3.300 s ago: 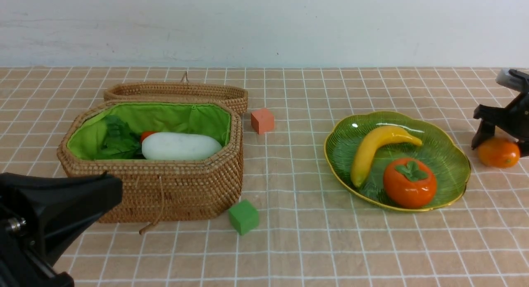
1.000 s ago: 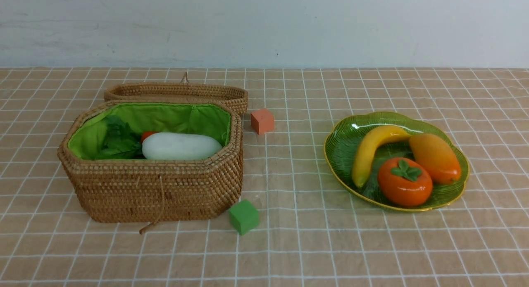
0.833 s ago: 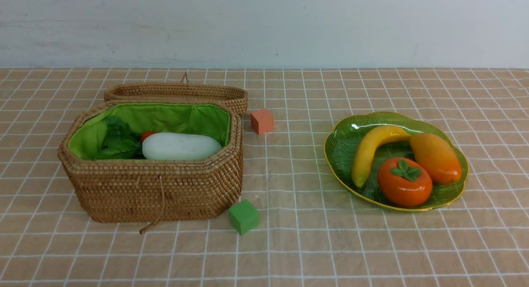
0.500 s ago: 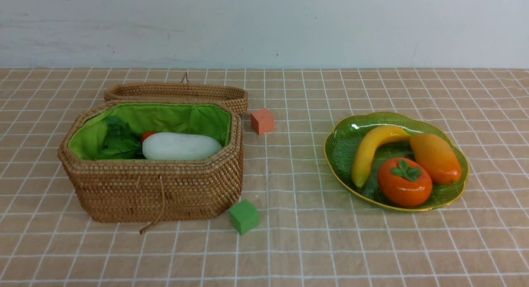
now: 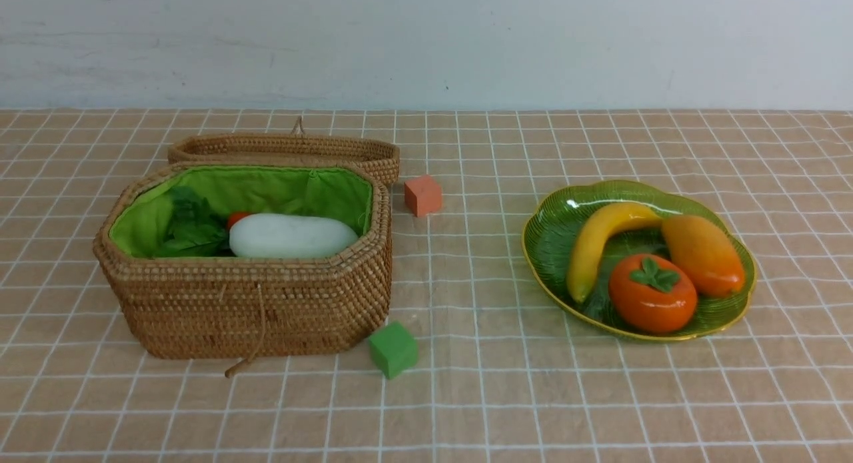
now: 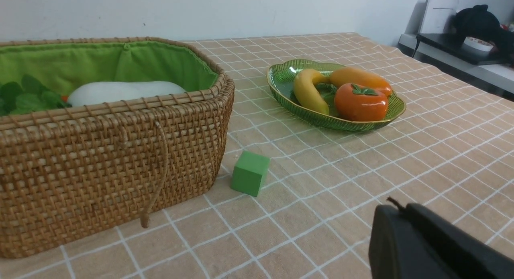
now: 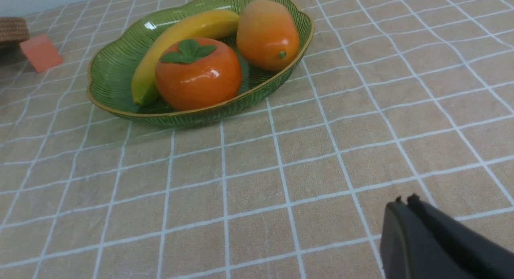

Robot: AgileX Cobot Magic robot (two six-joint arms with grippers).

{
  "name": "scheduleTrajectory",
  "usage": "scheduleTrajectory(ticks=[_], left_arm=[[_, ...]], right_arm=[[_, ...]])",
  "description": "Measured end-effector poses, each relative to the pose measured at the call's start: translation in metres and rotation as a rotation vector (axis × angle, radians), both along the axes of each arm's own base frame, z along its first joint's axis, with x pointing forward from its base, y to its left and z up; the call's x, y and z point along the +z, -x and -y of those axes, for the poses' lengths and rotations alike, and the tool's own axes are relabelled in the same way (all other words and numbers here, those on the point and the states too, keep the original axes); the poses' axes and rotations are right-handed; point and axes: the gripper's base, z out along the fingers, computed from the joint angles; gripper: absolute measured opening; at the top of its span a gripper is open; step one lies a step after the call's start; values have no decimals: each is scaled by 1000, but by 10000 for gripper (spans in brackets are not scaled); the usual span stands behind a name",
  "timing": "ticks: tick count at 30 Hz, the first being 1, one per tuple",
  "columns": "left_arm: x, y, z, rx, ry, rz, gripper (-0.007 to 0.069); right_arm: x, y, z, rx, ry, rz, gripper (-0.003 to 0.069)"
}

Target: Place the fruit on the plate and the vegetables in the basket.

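Front view: my arms are out of sight. The basket (image 5: 243, 263) sits at 9 o'clock with the radish (image 5: 293, 236) inside; the plate (image 5: 553, 240) at 3 o'clock carries banana (image 5: 600, 243), persimmon (image 5: 652, 294) and mango (image 5: 703, 254). The mango lies near the rim and could roll off if nudged.

Left wrist view: my left pincer (image 6: 395, 214) is closed, empty, hanging above the surface.

Right wrist view: my right pincer (image 7: 403, 204) is closed, empty too.

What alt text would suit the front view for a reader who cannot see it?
A green plate on the right holds a banana, persimmon and mango; an open wicker basket on the left holds a white radish and leafy greens. Two small cubes lie on the checked cloth; no arms show.
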Motion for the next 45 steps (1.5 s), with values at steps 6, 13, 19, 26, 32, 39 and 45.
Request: scheduleTrajectory(ticks=[6, 13, 19, 26, 32, 39, 45], left_arm=[[0, 0, 0, 0, 0, -1, 20], [-1, 0, 0, 2, -5, -6, 29], [-5, -3, -4, 112, -15, -21, -4], [-22, -12, -11, 414, 23, 2, -13], [-63, -13, -13, 495, -2, -222, -13], [-65, -13, -12, 500, 20, -248, -13], [-65, -13, -12, 501, 23, -250, -13]], right_arm=[[0, 0, 0, 0, -2, 0, -18], [0, 0, 0, 0, -2, -1, -18], [0, 0, 0, 0, -2, -1, -18], [0, 0, 0, 0, -2, -1, -18], [0, 0, 0, 0, -3, -1, -14], [0, 0, 0, 1, -3, -1, -10], [0, 0, 0, 1, -3, -1, -6]])
